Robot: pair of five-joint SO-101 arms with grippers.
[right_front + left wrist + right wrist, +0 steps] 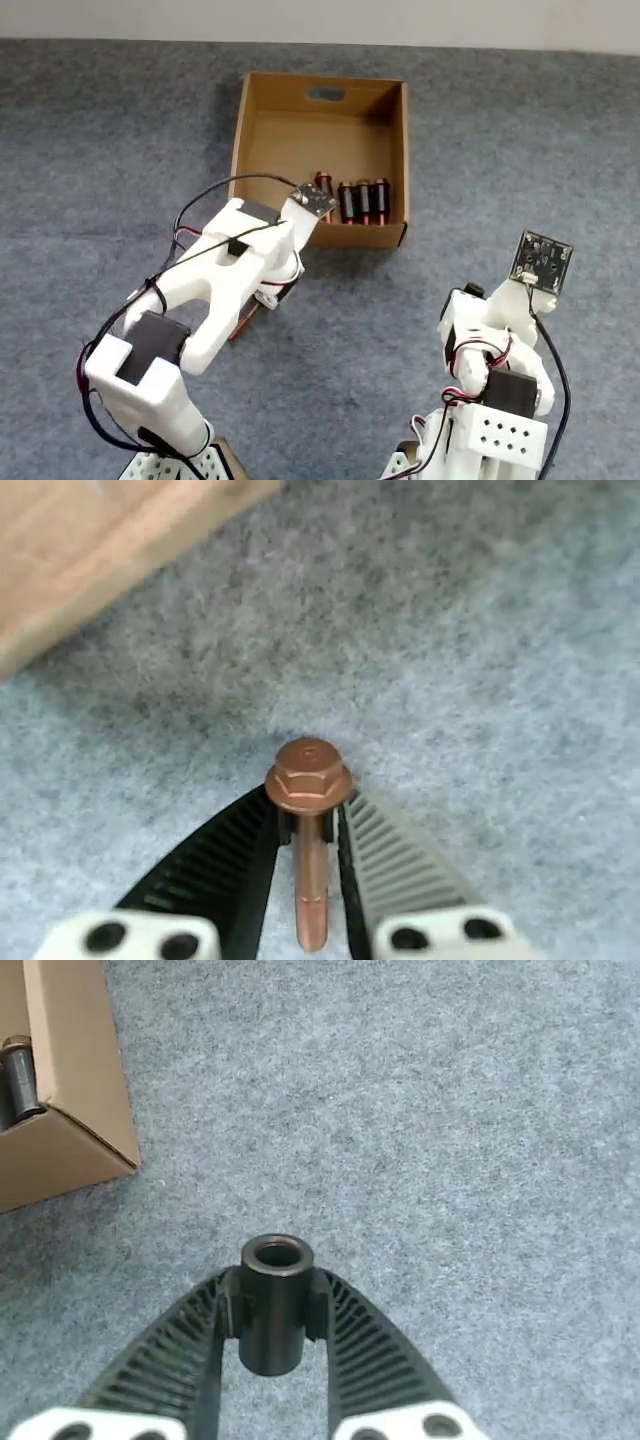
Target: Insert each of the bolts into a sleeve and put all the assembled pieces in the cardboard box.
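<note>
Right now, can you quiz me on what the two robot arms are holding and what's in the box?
1. What does the left gripper hold? A) a screwdriver B) a copper bolt C) nothing
2. True or false: the cardboard box is empty.
3. Fill in: the right gripper is shut on a black ____.
Key: 1 B. 2 False, assembled pieces lie inside. 3 sleeve.

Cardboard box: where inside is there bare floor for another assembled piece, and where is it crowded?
Bare floor runs along the far wall of the cardboard box, under the handle slot, and down its left wall. Crowded: the assembled pieces line the near wall into the right corner.
</note>
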